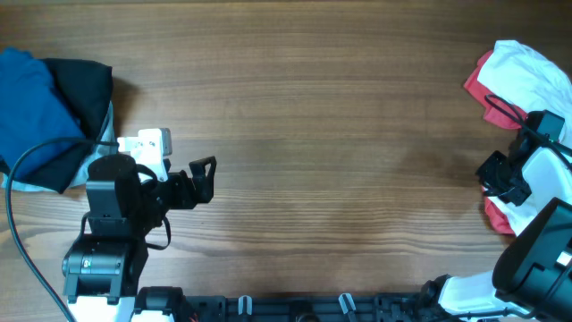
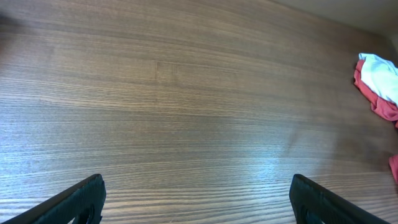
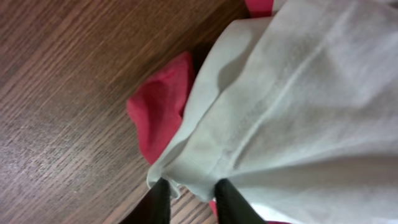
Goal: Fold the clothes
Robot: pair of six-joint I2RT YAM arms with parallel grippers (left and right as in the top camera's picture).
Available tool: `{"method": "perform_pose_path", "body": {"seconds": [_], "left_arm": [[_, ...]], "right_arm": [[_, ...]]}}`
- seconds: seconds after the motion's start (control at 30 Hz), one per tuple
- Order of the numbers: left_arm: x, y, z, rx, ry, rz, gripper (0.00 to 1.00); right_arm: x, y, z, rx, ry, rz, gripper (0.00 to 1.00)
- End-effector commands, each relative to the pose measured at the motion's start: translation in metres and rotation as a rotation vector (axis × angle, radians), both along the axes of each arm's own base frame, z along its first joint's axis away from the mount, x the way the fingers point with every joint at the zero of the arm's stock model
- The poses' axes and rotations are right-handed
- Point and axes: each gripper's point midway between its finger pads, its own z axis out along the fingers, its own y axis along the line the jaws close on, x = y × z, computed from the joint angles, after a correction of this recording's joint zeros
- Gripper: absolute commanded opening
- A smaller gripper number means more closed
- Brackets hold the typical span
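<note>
While squeezed close, pinching the edge of the white T-shirt (image 3: 298, 112) in the right gripper (image 3: 193, 202). Under that white cloth, peeking out, a red garment (image 3: 161, 112), both lying in a heap at the right edge of the wooden table (image 1: 340, 134). Over on the other side, spread wide and holding nothing, the left gripper (image 2: 199, 205), up over bare wood. Behind that arm, piled in the far left corner, a blue cloth (image 1: 27, 98) and a black cloth (image 1: 85, 85), touching.
</note>
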Motion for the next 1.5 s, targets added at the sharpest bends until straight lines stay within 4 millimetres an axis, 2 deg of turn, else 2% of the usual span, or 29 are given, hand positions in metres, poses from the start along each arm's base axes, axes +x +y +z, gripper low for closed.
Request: {"method": "perform_pose_path", "body": {"seconds": [0.0, 0.13, 0.27, 0.47, 0.6, 0.73, 0.83, 0.87, 0.93, 0.97, 1.0, 1.07, 1.1, 1.13, 1.23, 1.27, 1.3, 1.43, 1.47], "left_arm": [[0.001, -0.003, 0.013, -0.005, -0.038, -0.021, 0.95], [0.002, -0.003, 0.014, -0.005, -0.042, -0.021, 0.95], [0.002, -0.003, 0.014, -0.005, -0.042, -0.021, 0.95], [0.002, -0.003, 0.014, -0.005, -0.042, -0.021, 0.95], [0.002, -0.003, 0.014, -0.005, -0.042, -0.021, 0.95], [0.002, -0.003, 0.014, -0.005, -0.042, -0.020, 0.95], [0.002, -0.003, 0.014, -0.005, -0.042, -0.020, 0.95], [0.002, -0.003, 0.014, -0.005, -0.043, -0.020, 0.95], [0.002, -0.003, 0.014, -0.005, -0.042, -0.020, 0.95], [0.002, -0.003, 0.013, -0.005, -0.041, -0.021, 0.95], [0.002, -0.003, 0.013, -0.005, -0.040, -0.021, 0.95], [0.002, -0.004, 0.012, -0.008, -0.035, -0.018, 0.94], [0.002, -0.004, 0.012, -0.009, -0.035, -0.019, 0.94], [0.002, -0.004, 0.012, -0.008, -0.035, -0.019, 0.95], [0.002, -0.004, 0.012, -0.011, -0.034, -0.022, 0.94], [0.002, -0.005, 0.012, -0.013, -0.034, -0.025, 0.95], [0.002, -0.005, 0.012, -0.015, -0.034, -0.027, 0.95], [0.001, -0.005, 0.012, -0.015, -0.029, -0.027, 0.95], [0.001, -0.005, 0.011, -0.014, -0.028, -0.027, 0.95]], "right_arm": [[-0.007, 0.000, -0.003, -0.010, 0.037, -0.007, 0.04], [-0.011, 0.002, 0.000, 0.002, 0.053, -0.027, 0.04], [-0.012, 0.001, 0.017, -0.009, 0.046, -0.030, 0.04], [-0.009, 0.001, 0.061, -0.062, -0.069, -0.029, 0.04], [-0.002, 0.012, 0.085, -0.042, -0.177, -0.001, 0.04], [0.005, 0.027, 0.127, -0.082, -0.300, 0.071, 0.04], [0.012, 0.051, 0.183, -0.143, -0.413, 0.204, 0.04], [0.015, 0.067, 0.206, -0.150, -0.454, 0.263, 0.05], [0.024, 0.111, 0.244, -0.126, -0.549, 0.454, 0.04], [0.026, 0.131, 0.254, -0.102, -0.583, 0.517, 0.04], [0.030, 0.166, 0.265, -0.046, -0.635, 0.632, 0.04], [0.031, 0.208, 0.267, 0.033, -0.664, 0.768, 0.05], [0.032, 0.234, 0.258, 0.052, -0.626, 0.845, 0.04], [0.036, 0.231, 0.249, 0.000, -0.577, 0.801, 0.04], [0.045, 0.200, 0.225, -0.186, -0.434, 0.639, 0.10], [0.048, 0.188, 0.216, -0.235, -0.377, 0.602, 0.32], [0.049, 0.179, 0.207, -0.268, -0.324, 0.575, 0.42], [0.055, 0.140, 0.165, -0.280, -0.153, 0.388, 0.70], [0.055, 0.128, 0.156, -0.276, -0.124, 0.327, 0.74]]}}
